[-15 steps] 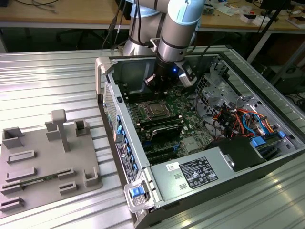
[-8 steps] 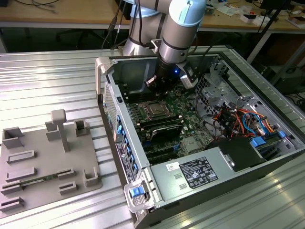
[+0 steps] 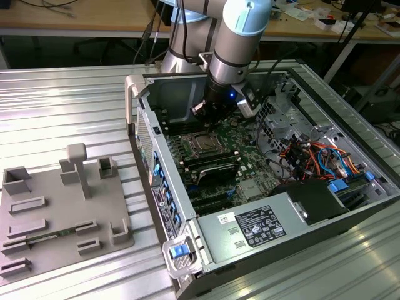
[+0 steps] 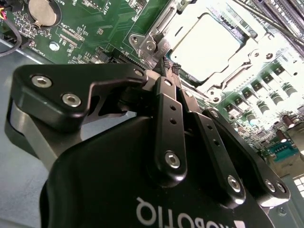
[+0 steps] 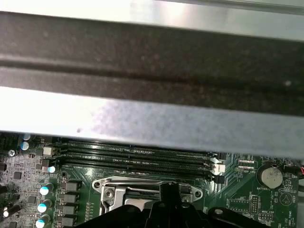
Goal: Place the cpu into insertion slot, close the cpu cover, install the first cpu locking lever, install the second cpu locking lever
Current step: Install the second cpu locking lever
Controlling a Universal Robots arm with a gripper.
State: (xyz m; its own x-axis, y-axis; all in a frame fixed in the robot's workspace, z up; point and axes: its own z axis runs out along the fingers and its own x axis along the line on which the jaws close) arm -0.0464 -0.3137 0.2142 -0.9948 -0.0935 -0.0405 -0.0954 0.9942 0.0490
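One hand (image 4: 167, 64) (fingers pressed together, holding nothing) hangs at the cover's (image 4: 156, 35) edge; you see the cover closed over the cpu (image 4: 204, 45).

Open computer case (image 3: 206, 250) on the surface (image 3: 62, 100), toward exterior view's right edge. Fixture plate (image 3: 56, 212) near the surface's left edge, apart from case. Motherboard (image 3: 250, 134) inside case; insertion slot (image 3: 201, 143) on it, cpu (image 4: 204, 45) in slot. Power-supply box (image 3: 250, 228) at case's near end. Pincer (image 3: 209, 112) just above slot, by its far side. Memory slots (image 5: 137, 159) beside cpu cover (image 5: 107, 183).
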